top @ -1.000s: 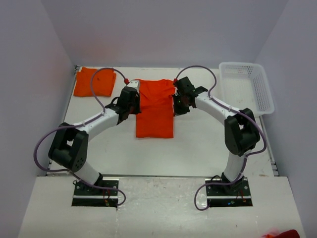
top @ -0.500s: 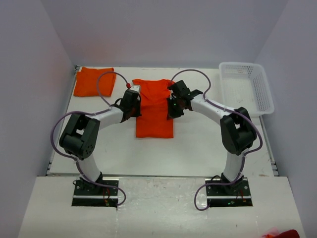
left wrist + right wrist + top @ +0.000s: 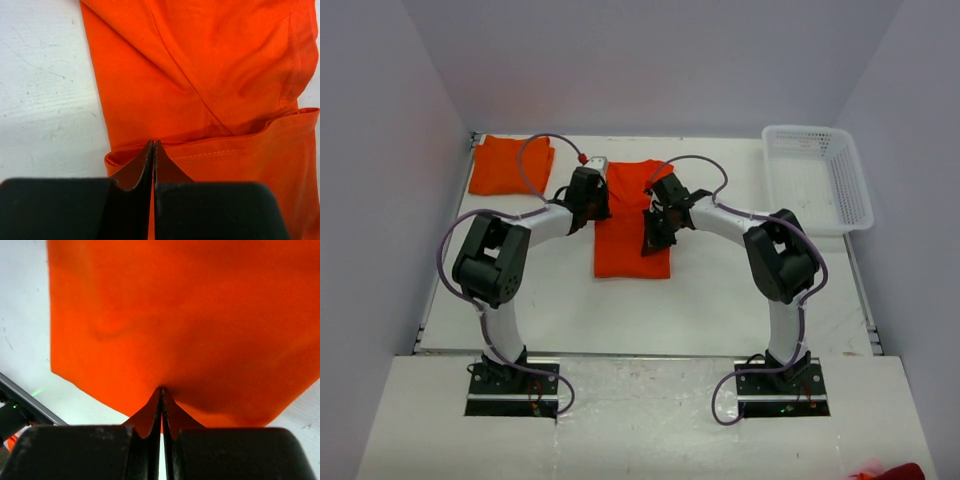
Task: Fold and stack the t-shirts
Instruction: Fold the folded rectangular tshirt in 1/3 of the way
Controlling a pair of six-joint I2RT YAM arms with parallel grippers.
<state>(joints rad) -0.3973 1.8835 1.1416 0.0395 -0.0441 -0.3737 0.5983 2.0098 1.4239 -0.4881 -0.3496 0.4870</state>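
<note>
The white counter [image 3: 740, 290] carried everything, and most of it was bare, which left me room to work. Mid-counter, toward the far side and between my two arms, lay the t-shirt [image 3: 632, 250]. It was already narrowed to a long orange strip, with its near hem flat on the counter.

The white lattice basket [image 3: 817, 180] stood at the far right corner, well apart from the cloth. In the far left corner sat a folded t-shirt [image 3: 508, 165], squared up; I judged that to be the start of the stack.

And there was my left end effector [image 3: 154, 146], fingers pressed fully together with a doubled edge of the t-shirt beside the tips. I was only touching the cloth near the left side so that the edge would not slide. My right end effector [image 3: 161, 390] was shut just as tight with nothing in it, and the cloth lay under its tips, smooth and flat on the counter.

With no grip on either side, the thin fabric lay on the counter beneath them. I read this as smoothing the crosswise fold, which was already laid. The edges had to lie level, or the fold would come out skewed.
</note>
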